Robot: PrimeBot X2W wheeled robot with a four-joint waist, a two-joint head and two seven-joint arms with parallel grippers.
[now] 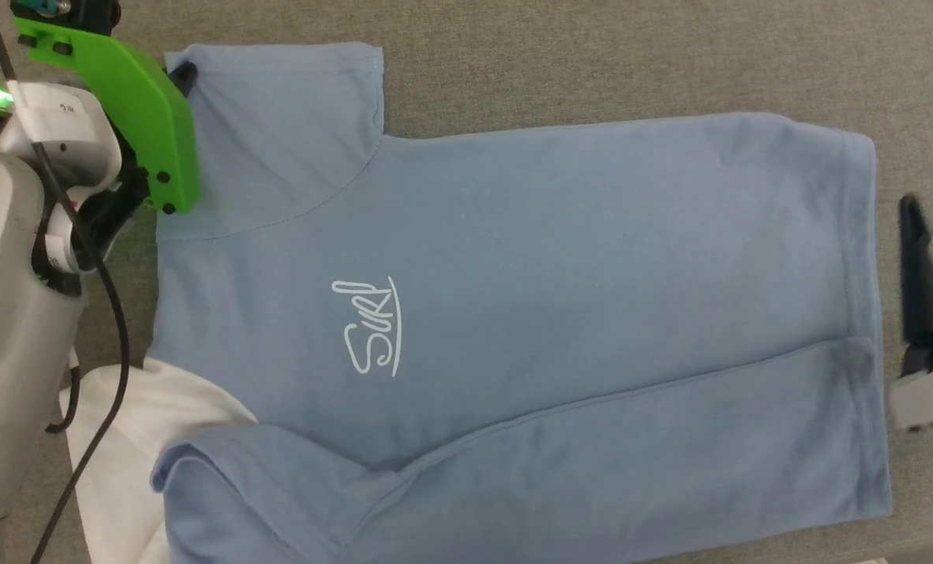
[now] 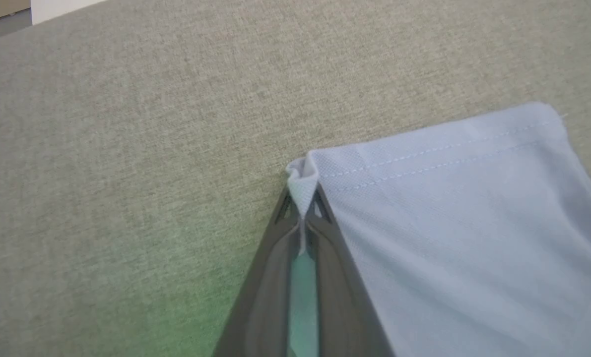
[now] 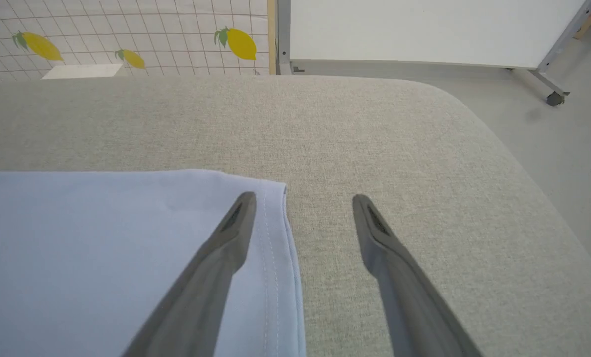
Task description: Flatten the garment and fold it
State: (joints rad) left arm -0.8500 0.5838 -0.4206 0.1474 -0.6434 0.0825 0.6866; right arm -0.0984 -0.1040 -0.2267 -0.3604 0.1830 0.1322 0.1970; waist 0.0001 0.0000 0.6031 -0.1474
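The light blue T-shirt (image 1: 513, 274) lies spread out on a soft, grey-beige surface (image 1: 591, 70). A white cloth (image 1: 129, 439) peeks out from under its sleeve end. The left tool (image 2: 302, 198) is closed tight and pinches a corner of one sleeve. The right tool (image 3: 302, 198) is wide open and holds nothing. One of its fingers is over the shirt's bottom hem and the other is over bare surface. Past the rounded edge are a grey floor (image 3: 563, 148), a white board (image 3: 424, 29) on a wheeled stand, and a wall (image 3: 126, 20) of squares with yellow lemons (image 3: 240, 43).
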